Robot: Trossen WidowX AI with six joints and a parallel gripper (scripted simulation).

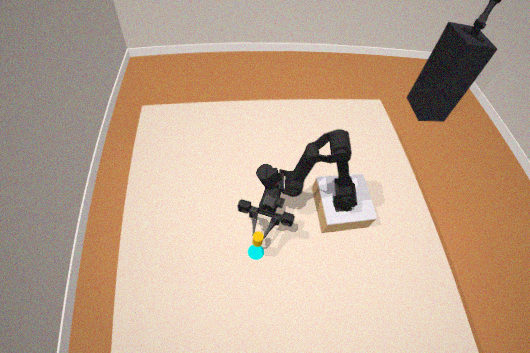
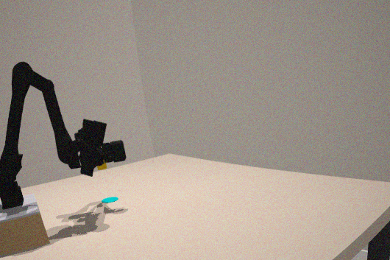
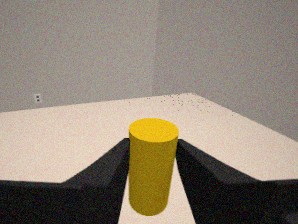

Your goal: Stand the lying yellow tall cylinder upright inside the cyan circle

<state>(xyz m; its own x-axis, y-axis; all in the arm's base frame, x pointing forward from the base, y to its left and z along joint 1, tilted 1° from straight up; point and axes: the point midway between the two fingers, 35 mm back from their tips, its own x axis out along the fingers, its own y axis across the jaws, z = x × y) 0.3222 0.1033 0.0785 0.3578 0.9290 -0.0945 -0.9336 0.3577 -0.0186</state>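
The yellow tall cylinder (image 1: 257, 239) (image 2: 102, 166) (image 3: 150, 170) is held in the air, roughly upright, its top face showing in the wrist view. My gripper (image 1: 259, 237) (image 3: 152, 144) is shut on it, one finger on each side. In the exterior view the gripper's body hides most of the cylinder and its lower end shows. The cyan circle (image 1: 256, 252) (image 2: 110, 199) lies flat on the table, below the cylinder. In the exterior view there is a gap between the cylinder's lower end and the circle. The circle is not visible in the wrist view.
The arm's base stands on a white-topped block (image 1: 350, 215) (image 2: 22, 236), to the right of the gripper in the top view. The pale table (image 1: 200, 300) (image 2: 239, 221) carries the arm's shadow. A tall dark box (image 1: 450, 75) stands beyond the table at the upper right.
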